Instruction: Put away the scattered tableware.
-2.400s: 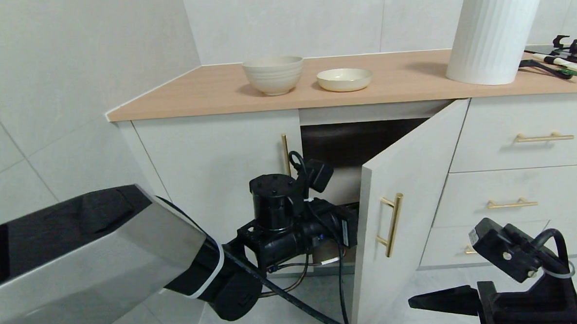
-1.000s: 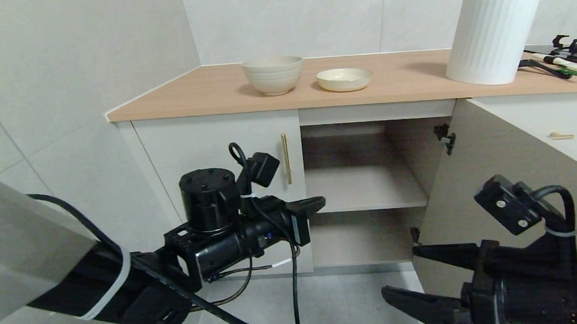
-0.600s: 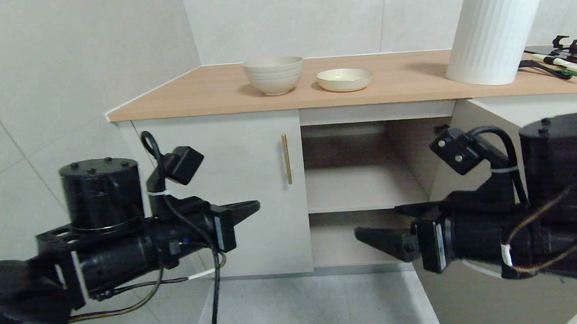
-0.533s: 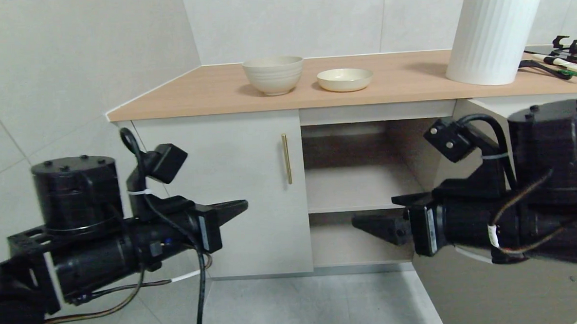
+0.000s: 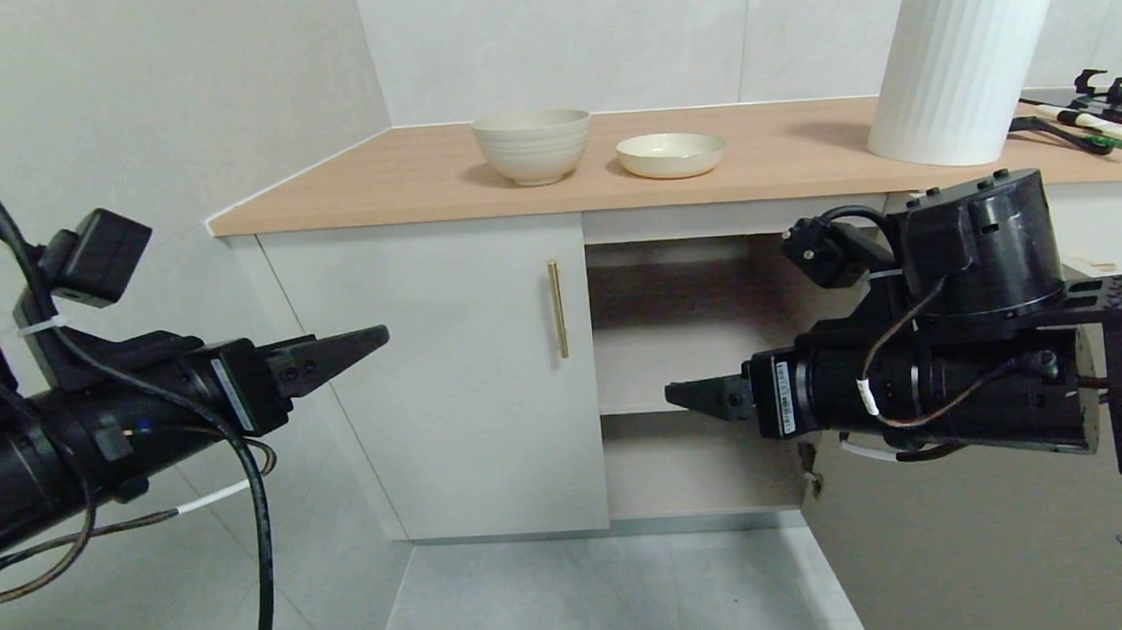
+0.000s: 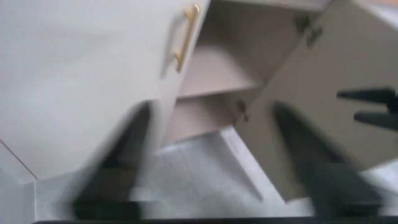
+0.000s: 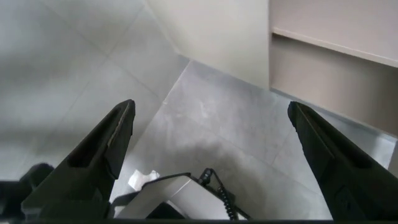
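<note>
Above, bowl [image 5: 532, 144], dish [image 5: 670, 154], ribbed canister [image 5: 957, 66] on counter [image 5: 375, 181], cabinet [image 5: 696, 366] open, left gripper [image 6: 211, 109] and right gripper [image 7: 210, 107] spread.

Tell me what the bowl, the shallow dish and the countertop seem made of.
Bowl: probably glazed ceramic, off-white, soft sheen, faint ribbed rings round its wall.
Shallow dish: likely similar ware, cream, smooth, slightly glossy; plastic cannot be ruled out.
Countertop: matt, light wood tone, very even in colour, so perhaps laminate rather than solid wood.
</note>
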### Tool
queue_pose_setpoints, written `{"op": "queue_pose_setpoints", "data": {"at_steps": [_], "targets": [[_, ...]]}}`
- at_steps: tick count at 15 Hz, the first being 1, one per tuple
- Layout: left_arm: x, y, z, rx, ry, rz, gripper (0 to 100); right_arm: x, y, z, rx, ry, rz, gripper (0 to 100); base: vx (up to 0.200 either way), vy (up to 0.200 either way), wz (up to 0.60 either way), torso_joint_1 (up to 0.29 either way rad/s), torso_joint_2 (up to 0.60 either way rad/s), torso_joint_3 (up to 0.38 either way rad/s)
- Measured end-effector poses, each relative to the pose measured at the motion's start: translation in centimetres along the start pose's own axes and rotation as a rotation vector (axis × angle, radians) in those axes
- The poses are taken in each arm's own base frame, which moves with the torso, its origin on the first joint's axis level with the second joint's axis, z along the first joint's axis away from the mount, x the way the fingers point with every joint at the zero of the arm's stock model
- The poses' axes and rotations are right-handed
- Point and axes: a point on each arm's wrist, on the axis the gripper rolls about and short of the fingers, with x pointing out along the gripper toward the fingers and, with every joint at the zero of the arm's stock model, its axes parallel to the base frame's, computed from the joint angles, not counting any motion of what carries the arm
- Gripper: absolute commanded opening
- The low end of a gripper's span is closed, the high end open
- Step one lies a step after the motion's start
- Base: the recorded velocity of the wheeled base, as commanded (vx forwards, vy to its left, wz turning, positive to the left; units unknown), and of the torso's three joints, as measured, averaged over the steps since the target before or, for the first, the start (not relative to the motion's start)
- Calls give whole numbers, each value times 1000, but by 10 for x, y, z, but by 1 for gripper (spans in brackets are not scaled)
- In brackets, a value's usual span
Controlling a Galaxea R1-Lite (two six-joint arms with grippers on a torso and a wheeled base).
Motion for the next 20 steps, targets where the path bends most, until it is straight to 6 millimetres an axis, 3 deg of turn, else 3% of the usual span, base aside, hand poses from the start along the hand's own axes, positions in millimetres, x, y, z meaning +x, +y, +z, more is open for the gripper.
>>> {"op": "queue_pose_setpoints", "data": {"at_steps": [9,20], "targets": [[-15,-5,9,13,-48,-8,100,-4,-2,3,23,-32,-50,100,0,0,0,0,0,0],[-17,-1,10,12,-60,15,100,-15,0,7,21,-55,-38,100,200,0,0,3,4,-1]]}}
